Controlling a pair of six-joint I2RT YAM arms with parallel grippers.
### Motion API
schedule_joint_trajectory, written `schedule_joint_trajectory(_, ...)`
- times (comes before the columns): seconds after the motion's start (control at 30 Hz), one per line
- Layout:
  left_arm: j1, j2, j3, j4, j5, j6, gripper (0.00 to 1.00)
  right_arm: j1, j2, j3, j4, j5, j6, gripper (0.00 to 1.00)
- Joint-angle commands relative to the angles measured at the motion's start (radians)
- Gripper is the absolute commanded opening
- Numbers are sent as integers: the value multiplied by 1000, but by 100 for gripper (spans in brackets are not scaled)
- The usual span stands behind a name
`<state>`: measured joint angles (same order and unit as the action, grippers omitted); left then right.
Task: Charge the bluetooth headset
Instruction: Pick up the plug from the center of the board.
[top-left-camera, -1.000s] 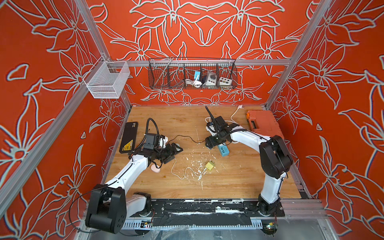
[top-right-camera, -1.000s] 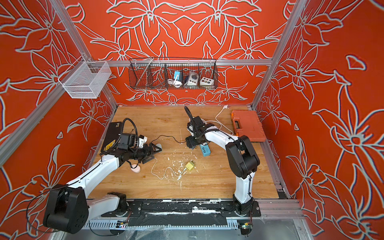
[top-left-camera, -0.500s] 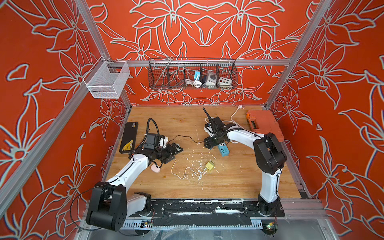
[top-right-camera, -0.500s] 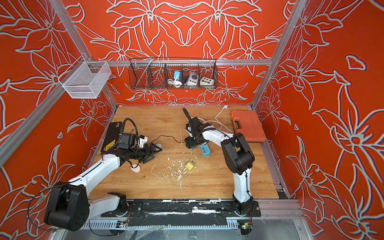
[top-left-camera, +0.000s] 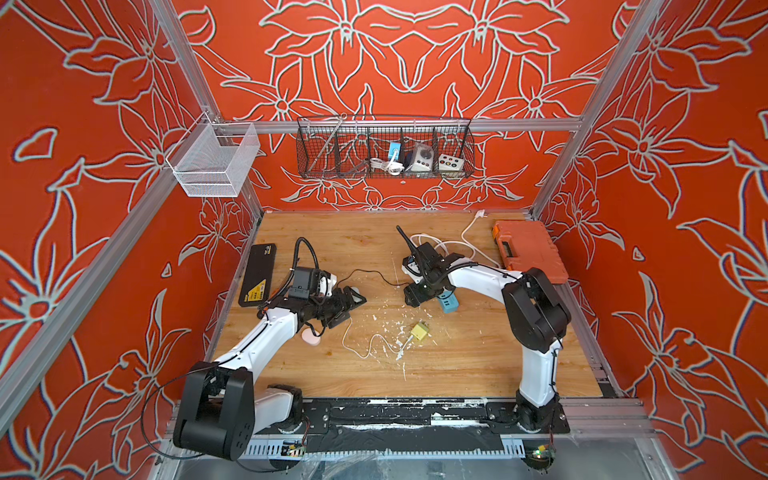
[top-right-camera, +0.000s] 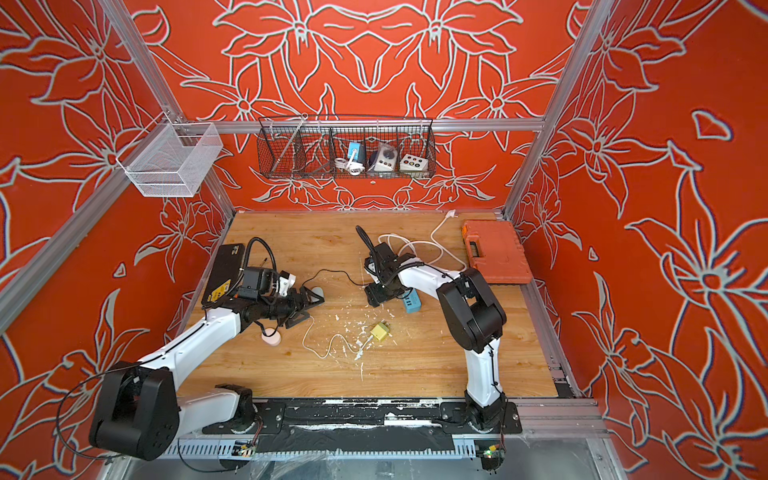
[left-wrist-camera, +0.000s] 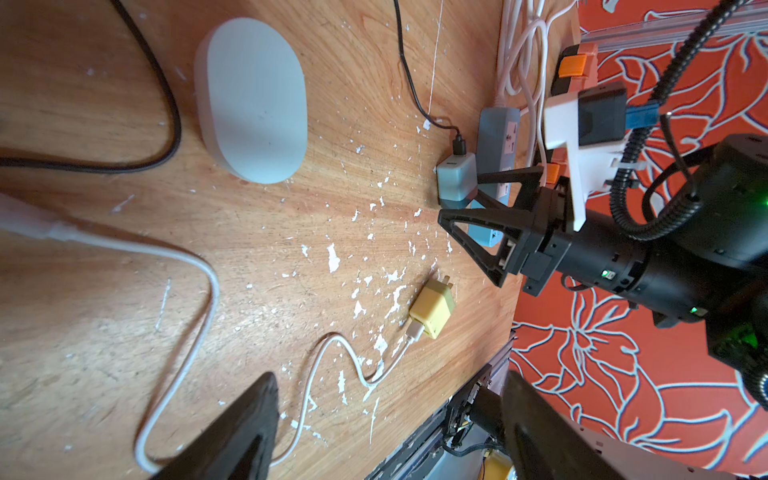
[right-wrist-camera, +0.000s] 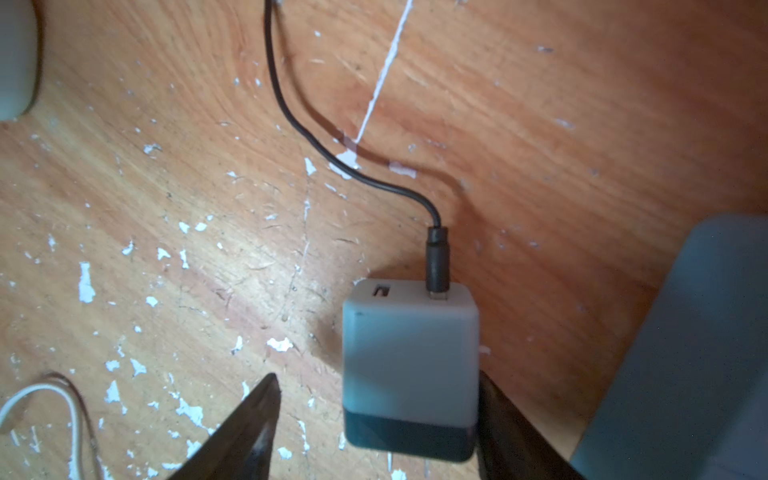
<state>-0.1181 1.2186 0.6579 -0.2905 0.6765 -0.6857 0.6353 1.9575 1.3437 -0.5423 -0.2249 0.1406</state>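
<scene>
The headset's white oval case lies on the wooden table, just beyond my left gripper in both top views. That gripper is open and empty in the left wrist view, over a white cable. A black cable runs to a pale grey charger block beside the blue power strip. My right gripper straddles the block. One finger is against its side and the other stands apart, so it is open.
A yellow plug with the white cable lies mid-table among paint flecks. A small pink-white object sits by the left arm. There is an orange tool case back right, a black flat device left, and wire baskets on the wall.
The right gripper has moved left and toward the front, to the charger block, and the right arm's elbow has shifted left. The left arm has not moved.
</scene>
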Motion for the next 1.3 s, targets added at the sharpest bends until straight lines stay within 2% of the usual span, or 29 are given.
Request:
schedule_joint_trajectory(0.0,-3,5,-12,5,14,-9,82,7,-15,17,-21,46,0,72)
schedule_joint_trajectory(0.2,-3,0,-15,5,17,-9,82,7,17,63,-61,98,2,72)
schedule_joint_trajectory(0.43,-4,5,-14,10,29,-11,82,7,6,53,-51,104,12,72)
schedule_joint_trajectory(1.03,-26,28,6,-6,12,-18,79,27,5,31,-25,-15,36,67)
schedule_joint_trajectory(1.27,-45,55,19,-4,6,-27,79,53,37,35,-32,18,42,65)
